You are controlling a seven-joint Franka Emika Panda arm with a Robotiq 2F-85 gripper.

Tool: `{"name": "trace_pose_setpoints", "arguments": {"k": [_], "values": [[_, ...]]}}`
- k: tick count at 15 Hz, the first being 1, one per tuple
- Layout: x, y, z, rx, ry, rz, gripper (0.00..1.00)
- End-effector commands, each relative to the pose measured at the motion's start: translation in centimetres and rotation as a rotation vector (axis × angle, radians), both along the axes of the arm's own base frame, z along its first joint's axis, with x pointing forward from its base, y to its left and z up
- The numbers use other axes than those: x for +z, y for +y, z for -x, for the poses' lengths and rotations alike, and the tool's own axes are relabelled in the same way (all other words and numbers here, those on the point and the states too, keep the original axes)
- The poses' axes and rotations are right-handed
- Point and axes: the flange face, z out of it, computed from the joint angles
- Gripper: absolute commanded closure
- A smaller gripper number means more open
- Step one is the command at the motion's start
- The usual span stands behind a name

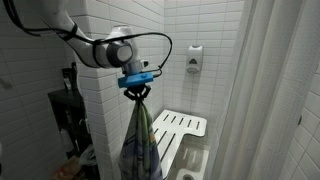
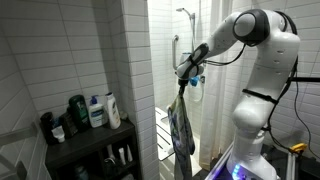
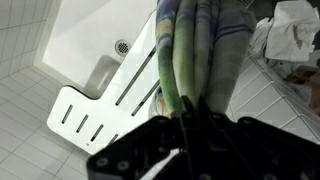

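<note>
The striped cloth (image 1: 140, 140) hangs in mid-air at the shower opening, one long gathered bunch dropping straight down. My jaws are clamped nearly shut on its top fold, and only that pinch carries it. In the wrist view the folds run down past the white slatted seat (image 3: 100, 112), with the floor drain (image 3: 121, 46) beyond. The tail hangs near the seat, apart from it as far as I can tell. The tiled corner (image 1: 100, 110) is just beside the cloth. I judge this needs slow, level travel so the tail doesn't swing into the seat or the tiles. I watch the hem in an exterior view, since the wrist camera hides it. The soap dispenser (image 1: 194, 58) and the shelf bottles (image 2: 92, 112) stand well apart.
</note>
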Motion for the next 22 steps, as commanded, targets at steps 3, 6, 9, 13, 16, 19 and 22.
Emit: {"name": "trace_pose_setpoints", "arguments": {"k": [3,6,9,13,16,19,22], "values": [[-2.7,-0.4,0.7,-0.006,0.025,0.0,0.93],[-3.4,-0.5,0.9,-0.008,0.029,0.001,0.93],[-3.4,-0.5,0.9,-0.007,0.027,0.001,0.93],[-3.4,-0.5,0.9,-0.007,0.027,0.001,0.93],[-3.4,-0.5,0.9,-0.007,0.026,0.002,0.93],[-3.2,-0.5,0.8,-0.015,0.017,0.002,0.98],[-3.8,-0.7,-0.2,-0.006,0.003,0.012,0.98]]}}
